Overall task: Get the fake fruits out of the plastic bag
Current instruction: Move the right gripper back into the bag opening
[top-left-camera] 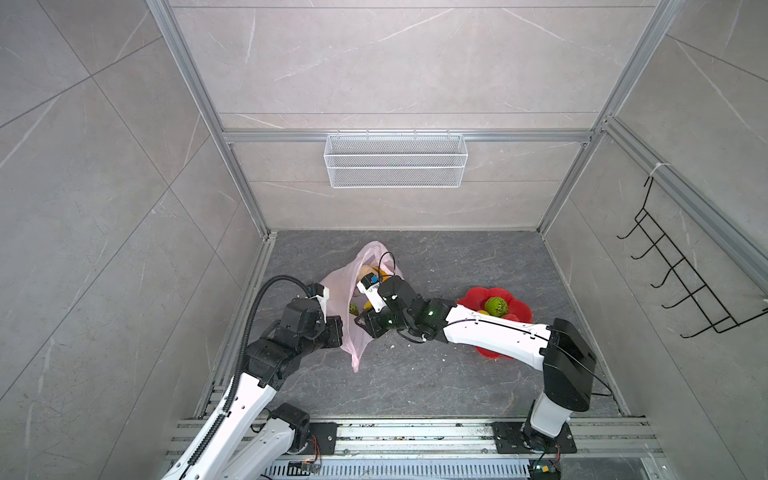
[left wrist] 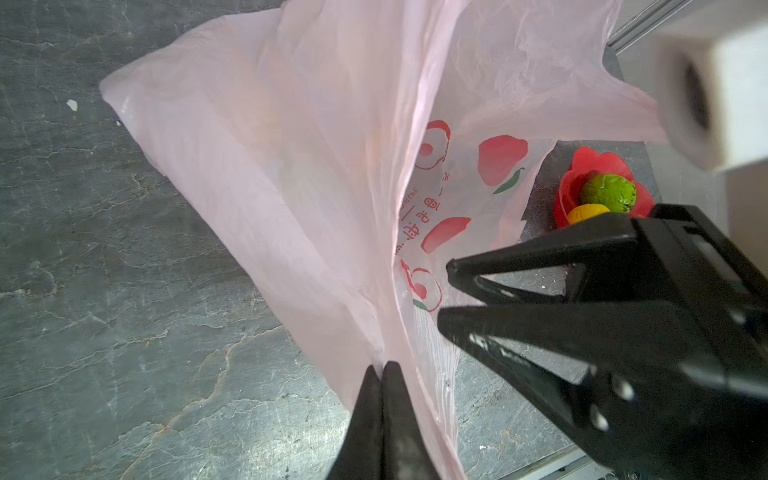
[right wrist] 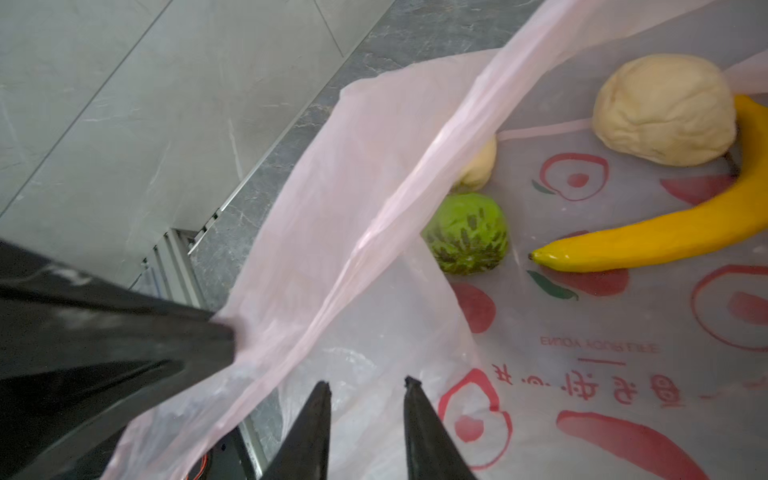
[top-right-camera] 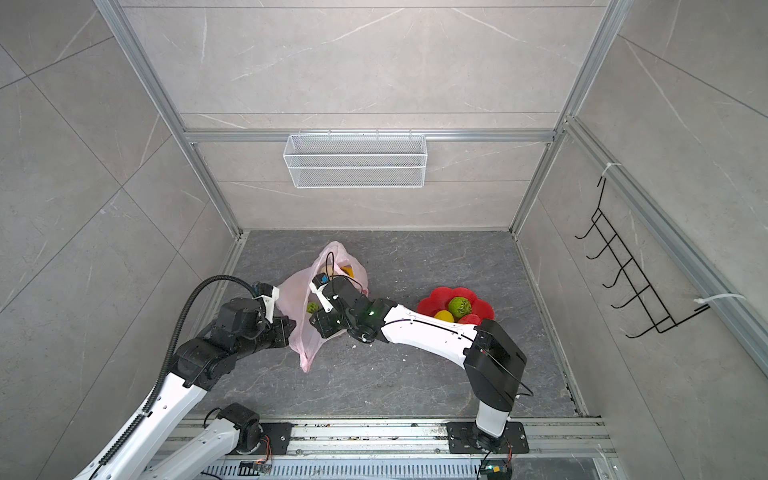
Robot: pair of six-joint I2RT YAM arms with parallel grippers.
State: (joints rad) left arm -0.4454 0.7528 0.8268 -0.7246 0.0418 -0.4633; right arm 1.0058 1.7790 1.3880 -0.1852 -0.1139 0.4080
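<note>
The pale-pink plastic bag (top-left-camera: 338,286) (right wrist: 353,249) lies on the dark floor with its mouth held up. My left gripper (left wrist: 382,365) (top-left-camera: 338,332) is shut on the bag's upper edge. My right gripper (right wrist: 368,384) (left wrist: 446,293) is inside the bag's mouth, partly open, with only bag film beneath it. Deeper in the bag lie a green ball (right wrist: 467,232), a yellow banana (right wrist: 665,237), a cream lump (right wrist: 665,110) and a second cream lump (right wrist: 482,160) half hidden by film. A red plate (top-left-camera: 521,309) on the right holds a green ball (top-left-camera: 496,306), a yellow lump (top-right-camera: 444,316) and a small red fruit (top-right-camera: 469,319).
A white wire basket (top-left-camera: 395,160) hangs on the back wall. A black hook rack (top-left-camera: 681,282) is fixed to the right wall. Aluminium rails (top-left-camera: 415,432) run along the front edge, and the right forearm (top-left-camera: 494,336) passes over the plate's near side.
</note>
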